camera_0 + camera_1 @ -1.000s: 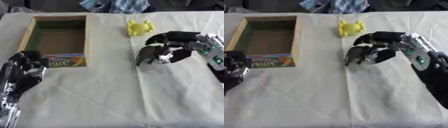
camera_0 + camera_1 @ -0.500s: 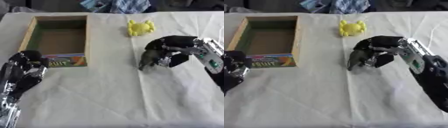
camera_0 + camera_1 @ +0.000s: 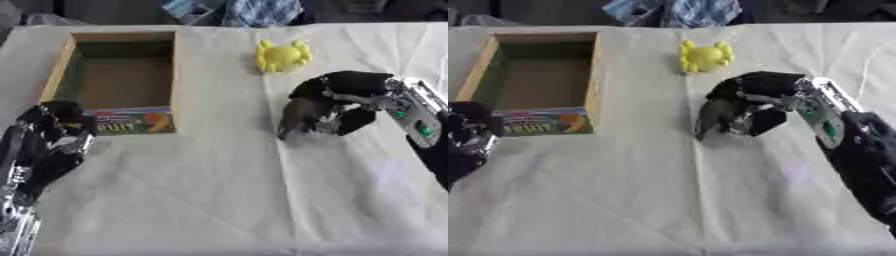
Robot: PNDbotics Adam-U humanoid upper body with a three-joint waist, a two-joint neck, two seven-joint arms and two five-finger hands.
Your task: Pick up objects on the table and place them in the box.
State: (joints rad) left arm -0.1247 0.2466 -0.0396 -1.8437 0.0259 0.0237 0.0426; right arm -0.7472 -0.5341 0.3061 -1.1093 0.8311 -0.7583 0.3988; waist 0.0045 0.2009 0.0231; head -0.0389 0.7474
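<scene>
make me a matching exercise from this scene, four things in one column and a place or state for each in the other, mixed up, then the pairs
Things:
1. yellow toy
2. wooden box
3. right hand
4. left hand

Places or states:
A. at the lower left edge, idle, beside the box's printed front
B. far side of the table, lying free, untouched
C. fingers curled over a dark grey-brown object at mid table
D. open on top, nothing to be seen inside

Pairs: 1-B, 2-D, 3-C, 4-A

white-covered table (image 3: 201, 200), dark surroundings with blue cloth (image 3: 262, 10) beyond.
</scene>
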